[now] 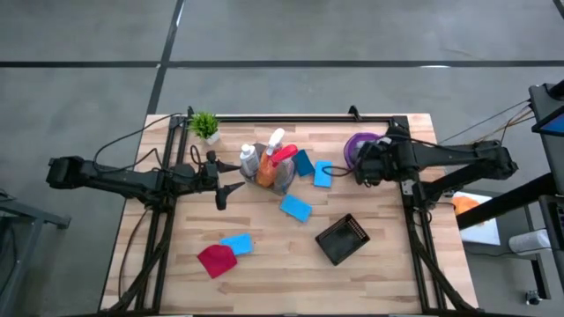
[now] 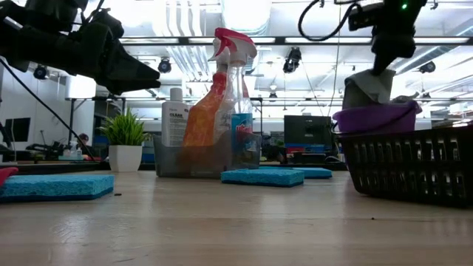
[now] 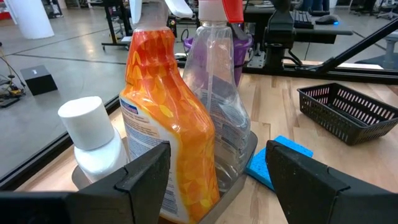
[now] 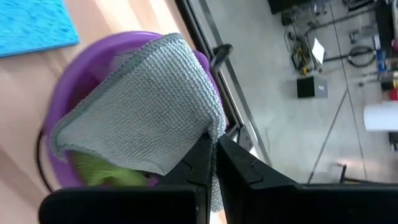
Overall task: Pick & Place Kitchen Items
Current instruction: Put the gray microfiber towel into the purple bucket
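Grey waffle-knit cloth [image 4: 146, 106], purple bowl [image 4: 74, 68], orange-white bottle [image 3: 165, 118], blue sponges [image 1: 296, 208], black basket [image 1: 342, 239].

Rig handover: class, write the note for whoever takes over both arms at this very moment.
Right gripper: jaws shut on the grey cloth, held over the purple bowl; a green cloth already lies in it.
Left gripper: jaws open, facing the bottles in their clear bin, holding nothing.
Done: green cloth in the bowl.
Left: release the grey cloth; four blue sponges and a red cloth still lie on the table; black basket looks empty.
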